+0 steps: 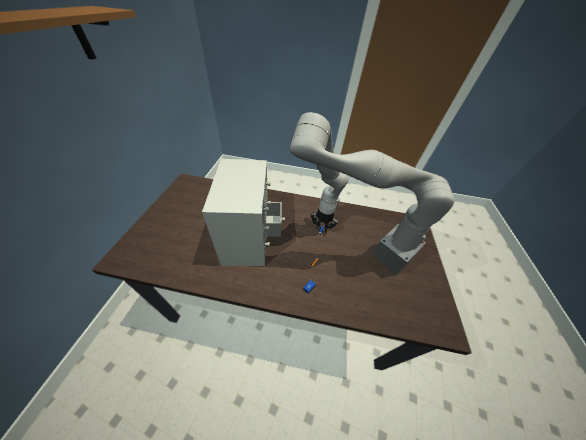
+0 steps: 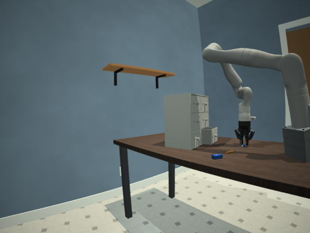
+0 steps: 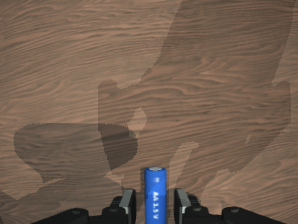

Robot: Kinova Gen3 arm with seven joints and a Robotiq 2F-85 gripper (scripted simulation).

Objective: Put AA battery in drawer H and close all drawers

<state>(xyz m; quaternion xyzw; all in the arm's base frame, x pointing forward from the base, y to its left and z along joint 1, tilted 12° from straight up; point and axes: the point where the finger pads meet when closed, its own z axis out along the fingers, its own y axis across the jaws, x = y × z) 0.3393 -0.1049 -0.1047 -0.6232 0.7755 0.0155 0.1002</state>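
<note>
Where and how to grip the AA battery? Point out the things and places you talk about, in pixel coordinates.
Pinch the AA battery (image 1: 321, 230) (image 2: 243, 145) (image 3: 155, 195) mid-barrel from above, one finger on each long side. It lies flat, its length parallel to the pads, with gaps either side; closing across the narrow width looks best.

A dark brown wooden table (image 1: 350, 300) (image 2: 148, 148) is the landmark here, with dark legs (2 show from above). Behind it, plain blue-grey walls (image 1: 260, 75) (image 2: 79, 106) meet in a corner. A brown door (image 1: 425, 65) (image 2: 299, 47) in a pale frame is set in the wall beyond the table's far side. Higher than the table, 1 orange-brown shelf (image 1: 65, 17) (image 2: 137, 70) runs along a wall; 2 black brackets hold it in the exterior view. Below the table spreads a cream tiled floor (image 1: 225, 390) (image 2: 87, 217) with small grey squares (a tidy pattern), edged by a pale skirting board (image 1: 60, 370) (image 2: 79, 198). A grey-blue shadow lies across the tiles under the table, and soft-brown grain with darker shadows fills the wrist view.
</note>
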